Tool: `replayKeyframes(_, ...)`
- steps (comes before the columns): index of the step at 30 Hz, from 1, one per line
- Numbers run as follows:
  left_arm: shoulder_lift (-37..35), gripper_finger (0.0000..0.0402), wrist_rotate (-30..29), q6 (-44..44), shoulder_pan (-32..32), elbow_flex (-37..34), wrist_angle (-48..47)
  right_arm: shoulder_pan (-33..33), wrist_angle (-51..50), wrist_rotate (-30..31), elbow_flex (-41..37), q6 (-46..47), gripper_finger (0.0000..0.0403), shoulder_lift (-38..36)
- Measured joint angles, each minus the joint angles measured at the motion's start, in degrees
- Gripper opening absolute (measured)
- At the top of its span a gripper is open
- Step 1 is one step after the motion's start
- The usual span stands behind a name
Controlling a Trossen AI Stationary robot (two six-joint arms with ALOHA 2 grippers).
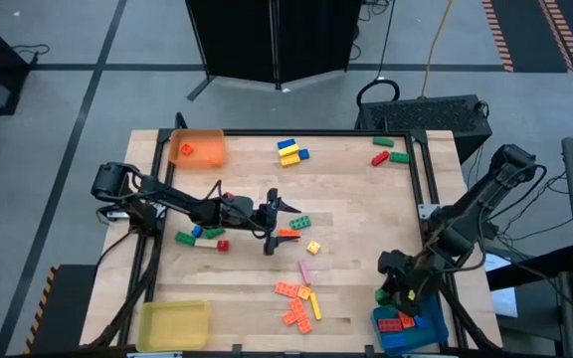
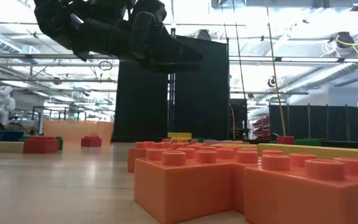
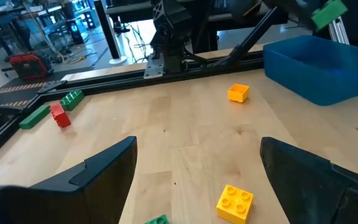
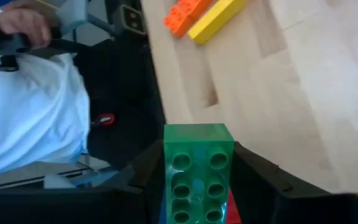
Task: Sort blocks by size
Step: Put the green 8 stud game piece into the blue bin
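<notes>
Right claw (image 4: 194, 180) grips a green block (image 4: 197, 171) above the blue tray (image 1: 411, 330) at the counter's near-right. Left claw (image 1: 272, 224) gapes wide mid-counter. Risk: block catches the rim and bounces out.

Three trays: one orange (image 1: 198, 148), one yellow (image 1: 172, 325), one blue (image 1: 413, 333); two arms.
</notes>
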Motion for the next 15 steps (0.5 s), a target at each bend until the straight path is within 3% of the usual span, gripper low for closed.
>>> replayKeyframes(7,0.0,0.0341,0.0,0.97,-0.02,0.0,0.02,3.48,2.08,0.39,0.0,2.6,0.0155,0.01)
replayKeyframes(15,0.0,0.0341,0.0,0.99,-0.04,0.0,0.03,7.42,2.38,4.82,0.0,8.19,0.0155,0.81)
